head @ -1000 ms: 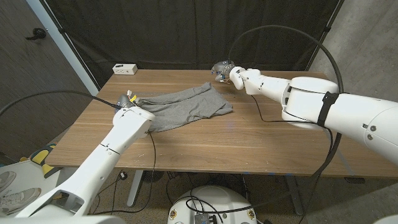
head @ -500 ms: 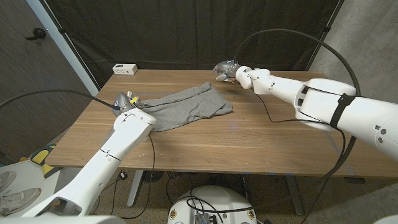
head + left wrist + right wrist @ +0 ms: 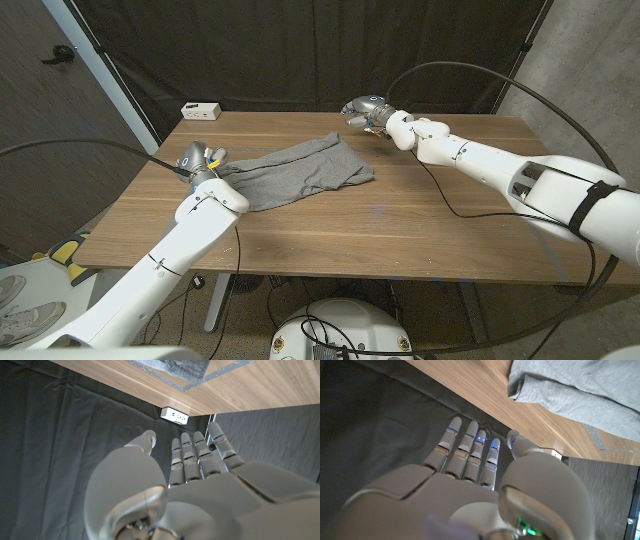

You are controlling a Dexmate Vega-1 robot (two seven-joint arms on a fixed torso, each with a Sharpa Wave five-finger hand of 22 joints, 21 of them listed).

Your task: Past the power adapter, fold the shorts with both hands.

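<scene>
From the head view, the crumpled grey fabric shorts [image 3: 290,172] lay spread on the brown wooden bench [image 3: 400,230], between my two hands, with the small white power adapter [image 3: 201,110] at the bench's far left corner, well apart from them. My left hand [image 3: 196,160] sat just beside the left end of the shorts and my right hand [image 3: 364,110] hovered near their far right corner; I could not tell from here whether either touched the cloth. I judged that I was withdrawing, with both hands rising.

In the left wrist view, my left hand [image 3: 200,480] had its fingers straight and apart, holding nothing (the adapter [image 3: 174,414] sat beyond the fingertips, the shorts [image 3: 172,367] off to one side).

In the right wrist view, my right hand [image 3: 470,475] was likewise spread and empty, the shorts [image 3: 570,390] lying beyond it on the bench [image 3: 485,385].

The next move, as I saw it, called for drawing both hands further back and leaving the cloth where it lay.
</scene>
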